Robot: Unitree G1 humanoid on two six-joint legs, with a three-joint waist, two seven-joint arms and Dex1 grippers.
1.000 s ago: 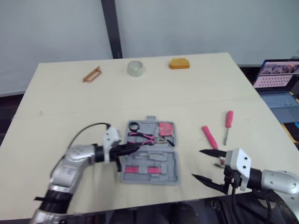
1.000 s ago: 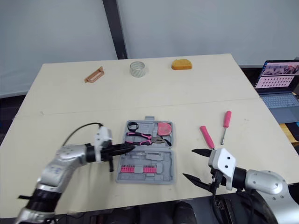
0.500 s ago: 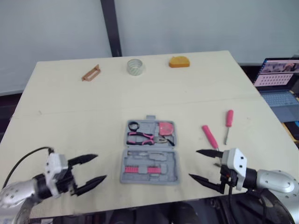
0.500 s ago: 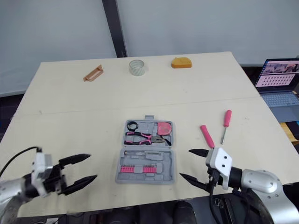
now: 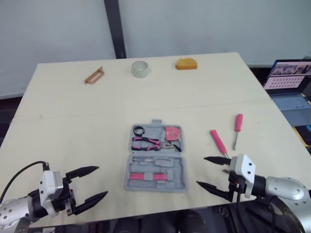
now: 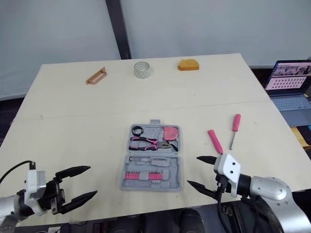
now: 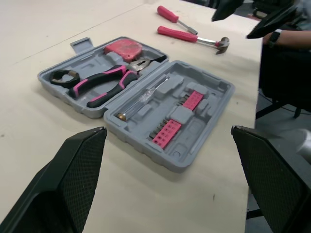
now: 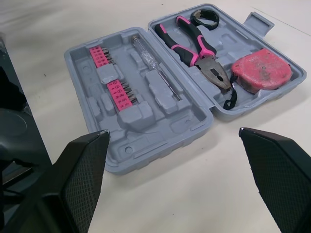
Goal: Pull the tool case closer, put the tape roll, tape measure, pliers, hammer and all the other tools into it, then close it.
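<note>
The tool case (image 5: 156,158) lies open in the middle of the surface (image 5: 73,121), close to its front edge. Its far half holds the pink-handled pliers (image 5: 148,142), a red tape measure (image 5: 172,133) and a black ring (image 5: 139,131). Its near half holds pink bits (image 7: 167,133).

To the right of the case, the hammer (image 5: 218,143) and a red screwdriver (image 5: 237,127) lie on the surface. A clear tape roll (image 5: 140,69), an orange object (image 5: 186,64) and a brown piece (image 5: 94,76) sit along the far edge.

The left tool (image 5: 101,181) hovers at the front left corner, released and empty. The right tool (image 5: 201,171) is at the front edge between case and hammer, also spread wide and grasping nothing.
</note>
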